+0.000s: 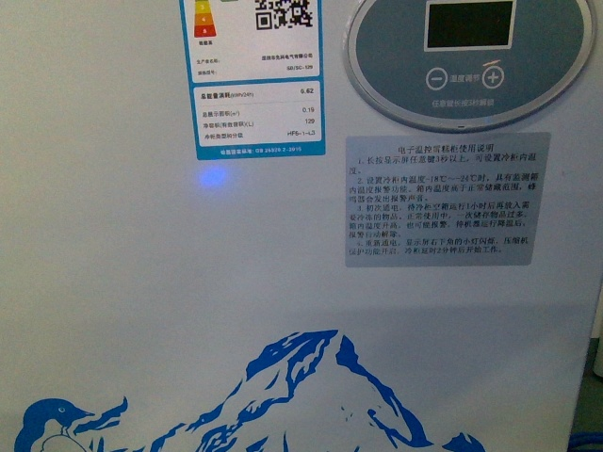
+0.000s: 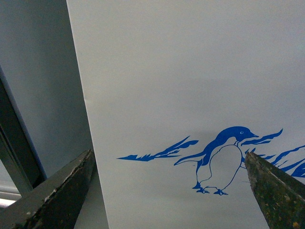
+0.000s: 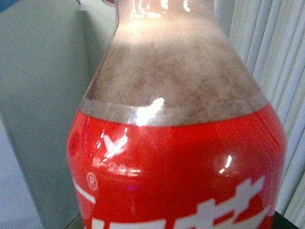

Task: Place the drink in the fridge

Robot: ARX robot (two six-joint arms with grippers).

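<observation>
Drink (image 3: 176, 157) filled right wrist view, close against right tool; grip itself hidden, so we could not tell its state. Left tool (image 2: 167, 153) wide, empty, facing fridge (image 1: 283, 264) front wall. Opening unseen; we judged it above. Right arm nearer drink.

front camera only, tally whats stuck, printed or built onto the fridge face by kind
stickers: 2, energy label and instruction sheet
display panel: 1
round buttons: 2, minus and plus
penguin: 1, partly cut off
mountain: 1
total: 7 on the fridge
</observation>
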